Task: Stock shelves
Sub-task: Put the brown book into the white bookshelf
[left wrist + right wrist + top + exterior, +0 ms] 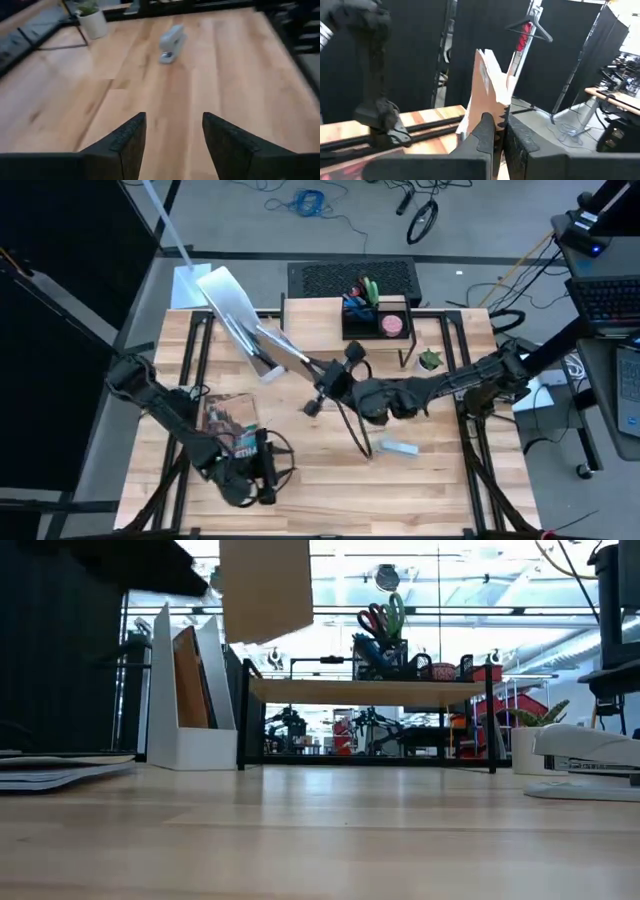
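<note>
The shelves (pixel 320 315) — a low riser with a light-wood top on thin black legs — stand at the far middle of the surface (pixel 330 470). In the low view the top (pixel 370 690) carries a black organizer (pixel 385 658) with scissors (pixel 385 618) and pens sticking up, and beside it a small pink-topped pot (pixel 392 326). The space under the top looks open.

Just left of the riser stands a white magazine file box (pixel 185 700), tilted files showing inside it. To the right, near the riser's leg, sits a small potted plant (pixel 430 360).

The right hand (pixel 318 395) is stretched over the middle of the surface, in front of the riser, its fingers pinched narrow on a thin brown folder (pixel 487 95) with pale sheets in it. The folder is lifted off the wood — in the low view it hangs as a tan panel (pixel 266 588) above the file box.

A pale stapler (pixel 400 447) lies on the surface near the right arm.

The left hand (pixel 262 475) waits at the near left, fingers (pixel 127 140) spread wide and holding nothing, next to a magazine (pixel 232 425) lying flat.
</note>
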Controlling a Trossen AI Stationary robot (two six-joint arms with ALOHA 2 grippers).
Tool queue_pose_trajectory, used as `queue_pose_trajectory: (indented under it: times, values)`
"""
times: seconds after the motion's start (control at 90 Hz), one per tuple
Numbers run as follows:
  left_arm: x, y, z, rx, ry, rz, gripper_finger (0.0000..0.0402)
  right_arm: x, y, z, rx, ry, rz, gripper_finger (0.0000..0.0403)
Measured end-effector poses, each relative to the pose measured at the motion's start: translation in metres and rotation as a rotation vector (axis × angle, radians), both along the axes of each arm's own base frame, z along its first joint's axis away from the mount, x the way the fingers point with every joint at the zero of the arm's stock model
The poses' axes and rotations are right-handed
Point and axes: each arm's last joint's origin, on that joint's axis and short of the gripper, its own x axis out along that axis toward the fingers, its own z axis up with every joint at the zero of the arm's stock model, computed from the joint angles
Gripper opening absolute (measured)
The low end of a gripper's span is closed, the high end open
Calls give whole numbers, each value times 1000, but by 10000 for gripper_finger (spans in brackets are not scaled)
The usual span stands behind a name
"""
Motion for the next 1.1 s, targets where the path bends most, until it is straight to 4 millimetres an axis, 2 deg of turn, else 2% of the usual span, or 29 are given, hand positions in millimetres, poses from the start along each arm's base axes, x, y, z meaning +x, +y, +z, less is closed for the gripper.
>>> queue_pose_trajectory:
  times: [0.278, 0.456, 0.556, 0.811, 0.967, 1.1]
  values:
    - [-31, 15, 48, -103, -36, -64, 173, 7, -32, 10, -5, -97, 32, 4]
    - [-51, 34, 77, -65, -89, -73, 173, 14, -53, 13, -51, -151, 24, 3]
    - [-60, 46, 90, 0, -136, -45, 173, 23, -64, 8, -49, -195, 67, 3]
    - [-76, 68, 114, 141, -234, 90, 173, 44, -90, -14, -48, -235, 38, 4]
    - [-83, 77, 122, 188, -267, 172, 173, 54, -99, -28, -44, -249, 44, 4]
    - [-85, 79, 124, 198, -271, 171, 173, 61, -100, -39, -22, -250, 60, 4]
